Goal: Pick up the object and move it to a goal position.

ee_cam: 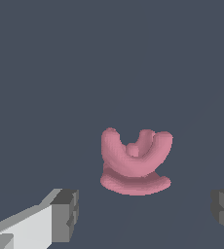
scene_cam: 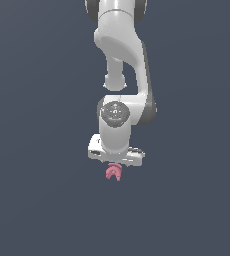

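Observation:
The object point(scene_cam: 113, 172) is a small pink lump with curved lobes, lying on the dark grey floor. In the exterior view it shows just below the white hand of my arm. In the wrist view the object point(ee_cam: 135, 161) lies between and beyond my two fingertips, with a wide gap on each side. My gripper point(ee_cam: 145, 214) is open and empty; its grey pads point(ee_cam: 65, 214) stand far apart and touch nothing. In the exterior view the fingers are hidden behind the hand, so the gripper point(scene_cam: 116, 165) sits right over the object.
The white arm point(scene_cam: 122, 75) comes down from the top middle of the exterior view. A plain dark grey floor point(scene_cam: 37, 200) lies all around. No other object shows in either view.

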You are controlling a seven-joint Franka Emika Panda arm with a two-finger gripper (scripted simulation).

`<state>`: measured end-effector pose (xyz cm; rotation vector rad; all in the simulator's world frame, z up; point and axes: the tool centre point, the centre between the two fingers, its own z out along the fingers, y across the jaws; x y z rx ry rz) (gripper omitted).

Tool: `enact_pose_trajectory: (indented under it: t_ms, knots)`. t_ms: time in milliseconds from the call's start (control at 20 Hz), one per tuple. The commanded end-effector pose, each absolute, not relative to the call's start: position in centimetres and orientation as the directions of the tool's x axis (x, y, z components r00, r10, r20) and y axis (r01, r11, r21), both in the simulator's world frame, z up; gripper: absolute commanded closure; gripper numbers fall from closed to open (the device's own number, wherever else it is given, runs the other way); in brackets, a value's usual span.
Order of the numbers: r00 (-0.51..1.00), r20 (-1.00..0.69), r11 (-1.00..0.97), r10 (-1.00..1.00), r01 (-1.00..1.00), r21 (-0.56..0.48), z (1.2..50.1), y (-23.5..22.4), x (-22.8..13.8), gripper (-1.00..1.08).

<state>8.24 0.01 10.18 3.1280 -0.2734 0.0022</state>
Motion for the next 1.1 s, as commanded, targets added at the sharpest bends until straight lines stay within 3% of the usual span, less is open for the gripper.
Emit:
enact_pose_trajectory:
  t_ms: [0, 500, 1050]
  knots:
    - [0.981, 0.001, -0.981, -0.196, -0.196, 0.001, 9.6, -0.1, 8.7, -0.92]
    - [0.977, -0.001, -0.977, -0.212, -0.212, 0.000, 8.7, -0.3, 9.0, -0.92]
    - [0.976, 0.000, -0.976, -0.216, -0.216, 0.000, 4.0, -0.3, 9.0, -0.92]
